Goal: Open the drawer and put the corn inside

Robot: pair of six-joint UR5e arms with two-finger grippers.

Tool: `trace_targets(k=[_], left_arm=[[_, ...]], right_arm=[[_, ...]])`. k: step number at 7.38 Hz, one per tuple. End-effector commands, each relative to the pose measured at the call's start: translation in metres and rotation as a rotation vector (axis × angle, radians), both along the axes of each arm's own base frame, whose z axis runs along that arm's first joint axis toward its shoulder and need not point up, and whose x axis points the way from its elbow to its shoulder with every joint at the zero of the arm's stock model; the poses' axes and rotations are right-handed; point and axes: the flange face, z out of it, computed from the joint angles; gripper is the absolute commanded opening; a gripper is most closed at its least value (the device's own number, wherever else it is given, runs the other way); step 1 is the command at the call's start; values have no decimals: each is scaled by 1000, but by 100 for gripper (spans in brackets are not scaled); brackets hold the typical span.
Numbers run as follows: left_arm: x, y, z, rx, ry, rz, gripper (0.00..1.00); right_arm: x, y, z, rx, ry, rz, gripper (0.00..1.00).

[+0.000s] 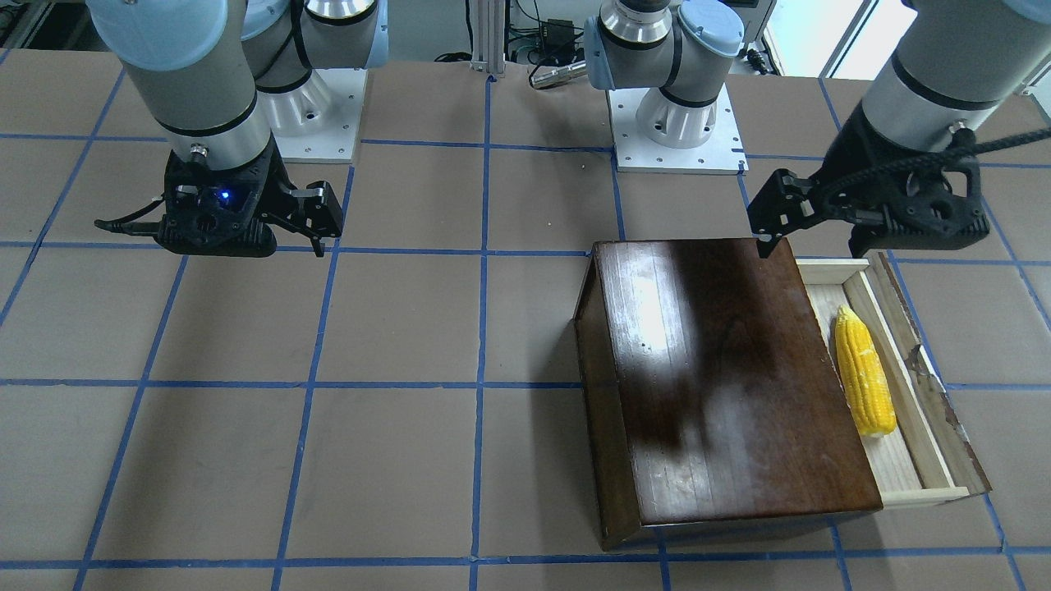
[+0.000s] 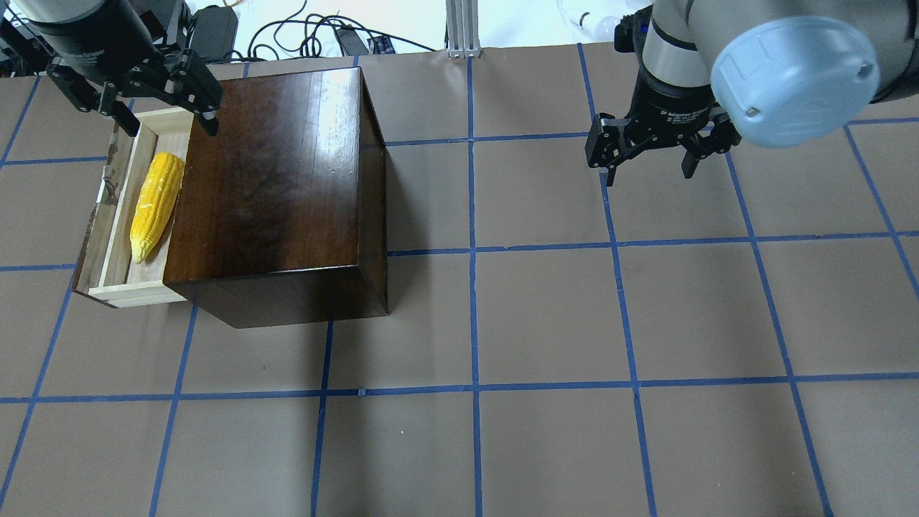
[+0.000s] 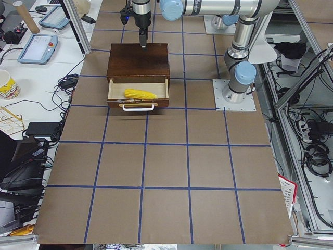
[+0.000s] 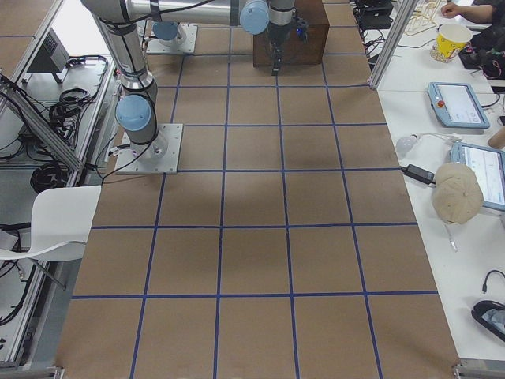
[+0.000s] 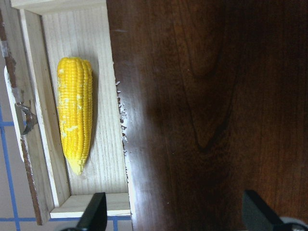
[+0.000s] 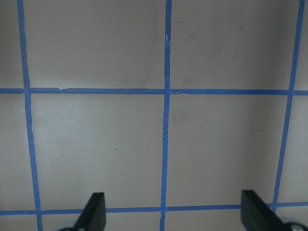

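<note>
The dark-brown box [image 2: 280, 187] stands on the table's left side with its pale wood drawer [image 2: 115, 244] pulled out to the left. The yellow corn [image 2: 154, 205] lies lengthwise inside the drawer, also in the left wrist view [image 5: 75, 113] and the front view [image 1: 864, 382]. My left gripper [image 2: 169, 118] is open and empty, hovering above the far end of the drawer and the box edge, apart from the corn. My right gripper [image 2: 650, 169] is open and empty above bare table at the right.
The brown table top [image 2: 502, 323] is marked with a grid of blue tape. The drawer's front panel carries a white handle [image 3: 138, 107]. The arm bases [image 1: 677, 123] stand at the robot's edge. Side benches hold tablets and a cup [image 4: 451, 39].
</note>
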Motion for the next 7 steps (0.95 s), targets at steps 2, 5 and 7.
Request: trace_targets(k=[2, 5, 7], left_arm=[[-72, 33, 19, -40, -4, 18, 100], [-82, 56, 29, -60, -2, 14, 100], [-82, 59, 32, -70, -1, 15, 100]], right_arm=[[0, 0, 0, 0, 0, 0, 100], [0, 0, 0, 0, 0, 0, 100], [0, 0, 0, 0, 0, 0, 100]])
